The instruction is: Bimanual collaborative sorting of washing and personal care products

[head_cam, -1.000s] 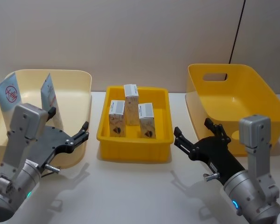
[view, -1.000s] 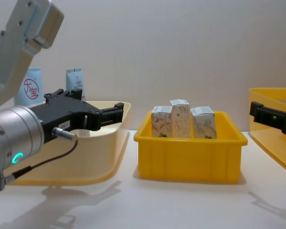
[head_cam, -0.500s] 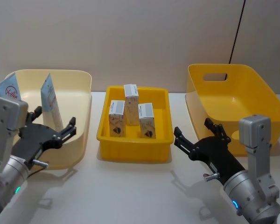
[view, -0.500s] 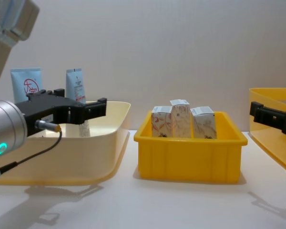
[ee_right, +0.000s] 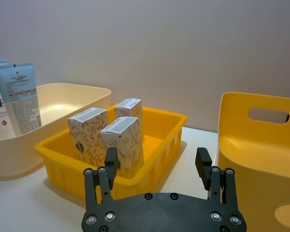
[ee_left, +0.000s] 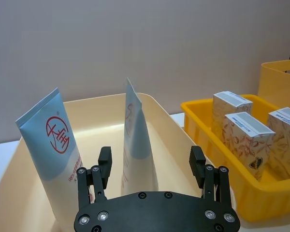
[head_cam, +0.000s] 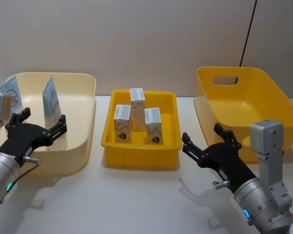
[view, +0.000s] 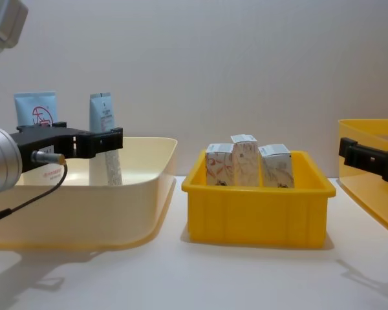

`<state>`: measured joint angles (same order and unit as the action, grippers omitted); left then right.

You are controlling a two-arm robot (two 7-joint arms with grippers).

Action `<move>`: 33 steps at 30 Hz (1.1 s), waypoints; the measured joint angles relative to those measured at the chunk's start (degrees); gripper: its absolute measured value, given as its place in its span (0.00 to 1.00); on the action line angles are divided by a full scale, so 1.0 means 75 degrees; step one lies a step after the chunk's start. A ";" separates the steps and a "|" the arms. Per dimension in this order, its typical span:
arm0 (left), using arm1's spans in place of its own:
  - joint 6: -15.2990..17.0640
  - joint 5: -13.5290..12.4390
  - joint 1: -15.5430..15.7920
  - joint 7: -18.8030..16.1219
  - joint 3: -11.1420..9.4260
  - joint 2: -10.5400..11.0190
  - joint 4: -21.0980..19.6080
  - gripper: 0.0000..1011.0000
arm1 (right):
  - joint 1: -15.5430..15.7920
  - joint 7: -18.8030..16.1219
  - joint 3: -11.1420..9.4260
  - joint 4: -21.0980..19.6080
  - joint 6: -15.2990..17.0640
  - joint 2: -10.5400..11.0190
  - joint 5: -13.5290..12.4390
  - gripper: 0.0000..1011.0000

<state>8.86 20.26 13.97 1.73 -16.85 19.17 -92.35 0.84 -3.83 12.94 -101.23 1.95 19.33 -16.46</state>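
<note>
Grey tube [head_cam: 51, 96] and blue tube [head_cam: 9, 95] stand upright in cream bin [head_cam: 85, 97], left of tray [head_cam: 139, 160].

Head view: three cartons [head_cam: 122, 124] stand upright inside tray. Left gripper [head_cam: 43, 118] hovers over near part of cream bin, left of tray, fingers spread wide, holding nothing. Right gripper [head_cam: 203, 136] sits over table [head_cam: 136, 204] just right-front of tray, also spread wide and empty. Yellow bin [head_cam: 244, 105] is right of tray.

Left wrist view: grey tube lines up between the spread fingers, beyond their tips; no contact that I can see. Blue tube stands just beside it, on the side away from tray.

Right wrist view: right gripper faces tray's near corner. Cartons stand ahead, close together, nothing between the fingers.

Chest view: left gripper is level with the middle of both tubes, above cream bin's near rim.

Judgement: grey tube looks like the next pick.
- Risk: tubes are tall on small caps, so an off-centre closing could tip one.
- Risk: the outer finger could knock blue tube, which stands so near.
- Risk: the soft body may buckle or slip if pinched high.
- In the way: cream bin wall blocks a low approach.
- In the way: for cartons, tray wall and their tight grouping leave little finger room.
</note>
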 joint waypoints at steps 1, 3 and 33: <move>0.0030 0.0027 0.0023 0.0013 0.0014 -0.0014 0.0028 0.99 | 0.0000 0.0000 0.0000 0.0000 0.0000 0.0000 -0.0001 0.99; 0.0079 0.0067 0.0079 0.0038 0.0044 -0.0044 0.0103 0.99 | 0.0000 0.0000 0.0000 0.0000 0.0000 0.0000 0.0000 0.99; 0.0499 0.0192 0.1010 0.0440 0.0037 -0.0542 0.1277 0.99 | 0.0000 0.0000 0.0000 0.0000 0.0000 0.0000 0.0000 0.99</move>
<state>12.60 21.70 21.54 5.03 -16.57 15.11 -82.77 0.84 -3.83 12.94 -101.23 1.95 19.33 -16.46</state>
